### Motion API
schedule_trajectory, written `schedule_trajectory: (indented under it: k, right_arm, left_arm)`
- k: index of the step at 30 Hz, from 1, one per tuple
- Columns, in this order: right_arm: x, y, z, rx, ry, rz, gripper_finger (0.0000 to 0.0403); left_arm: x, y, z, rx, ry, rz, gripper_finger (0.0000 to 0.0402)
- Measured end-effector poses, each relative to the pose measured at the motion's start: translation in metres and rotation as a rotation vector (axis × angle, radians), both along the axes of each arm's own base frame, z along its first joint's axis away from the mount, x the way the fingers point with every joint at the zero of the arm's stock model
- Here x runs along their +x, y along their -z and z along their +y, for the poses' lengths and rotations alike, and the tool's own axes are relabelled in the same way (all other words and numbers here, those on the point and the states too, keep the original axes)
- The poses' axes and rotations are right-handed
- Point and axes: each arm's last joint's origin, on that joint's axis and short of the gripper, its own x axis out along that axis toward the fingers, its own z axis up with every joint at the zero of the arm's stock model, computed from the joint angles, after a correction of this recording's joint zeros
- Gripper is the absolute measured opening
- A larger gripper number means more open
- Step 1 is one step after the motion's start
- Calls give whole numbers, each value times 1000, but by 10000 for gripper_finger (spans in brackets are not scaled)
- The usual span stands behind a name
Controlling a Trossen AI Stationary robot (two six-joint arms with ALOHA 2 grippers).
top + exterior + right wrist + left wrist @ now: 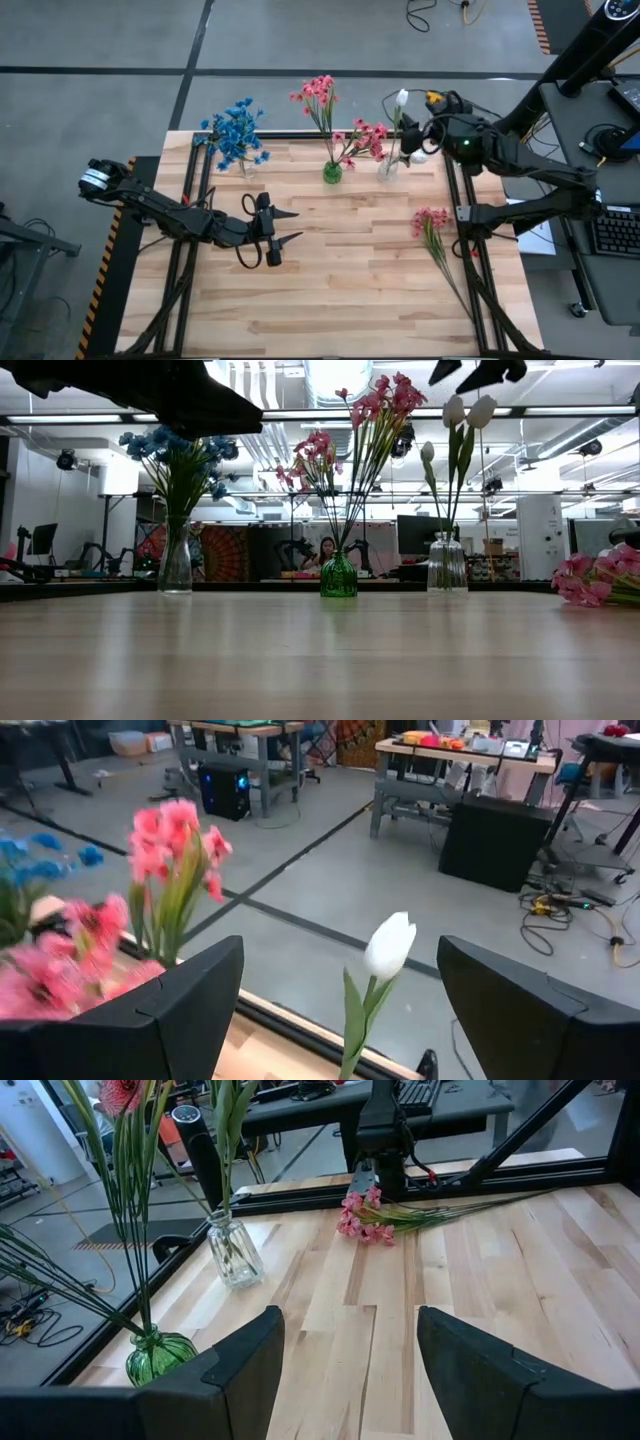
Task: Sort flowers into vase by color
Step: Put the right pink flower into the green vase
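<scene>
Surface [330,260] first: the wooden top carries three vases along its far edge, blue flowers [236,130] in one, pink in the green vase [332,171], white buds [402,98] in the clear vase [388,166]. My right tool [418,140] hovers wide at the white buds, holding nothing. My left tool [285,227] waits wide mid-surface. I judge the loose pink flowers [432,222] come next: reach, pinch the stem.

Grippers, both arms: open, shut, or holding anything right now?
Left gripper: open, empty, over mid-table.
Right gripper: open, holding nothing, by the white tulip at the clear vase.
</scene>
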Motion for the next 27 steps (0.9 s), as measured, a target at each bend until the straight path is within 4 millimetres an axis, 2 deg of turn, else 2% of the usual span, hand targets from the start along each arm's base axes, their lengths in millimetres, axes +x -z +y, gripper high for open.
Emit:
schedule_trajectory:
  k: [6,10,13,20,24,27]
  right_arm:
    - [-6,-25,15,34,-120,-44,325]
    - [-5,-36,28,73,-267,-79,325]
    - [1,-40,39,114,-399,-86,325]
    - [18,-32,73,361,-657,12,325]
    - [18,-24,94,508,-667,161,325]
    - [12,-16,106,628,-597,292,325]
  left_arm:
    - [2,-3,-1,-18,23,-8,212]
    - [8,-18,-8,-42,174,-23,212]
    - [12,-29,-10,-1,201,-8,212]
    - [18,-53,-9,128,157,85,212]
    - [18,-62,-8,171,133,133,212]
    - [18,-63,-8,187,130,160,212]
